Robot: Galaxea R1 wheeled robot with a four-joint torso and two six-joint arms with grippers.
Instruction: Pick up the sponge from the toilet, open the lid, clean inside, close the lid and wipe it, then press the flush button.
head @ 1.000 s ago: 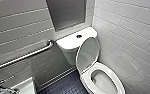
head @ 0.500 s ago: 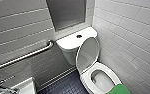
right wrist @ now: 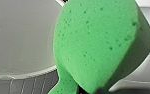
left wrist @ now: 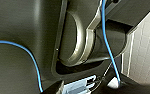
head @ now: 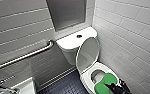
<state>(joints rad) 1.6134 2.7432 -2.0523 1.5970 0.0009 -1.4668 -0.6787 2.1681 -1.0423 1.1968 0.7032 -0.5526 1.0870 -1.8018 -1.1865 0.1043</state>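
- Lid [head: 88, 53] raised; right pincer [head: 112, 87] pinches the sponge [head: 103, 83] over the toilet [head: 71, 43] bowl.
- Cleaning seemingly under way; closing, wiping and flushing not yet done.

A thin blue cable [left wrist: 108, 50] is looping across the left wrist's matte dark plate [left wrist: 21, 27] and curved silver-grey bracket [left wrist: 88, 35]; the right gripper [head: 114, 87] is showing black.

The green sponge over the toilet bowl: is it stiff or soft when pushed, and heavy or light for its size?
Probably soft: the sponge shows open pores and a curled edge, so it should squash when pushed. Likely light for its size, being porous foam. Its rough face should hardly slip in the right pincer.
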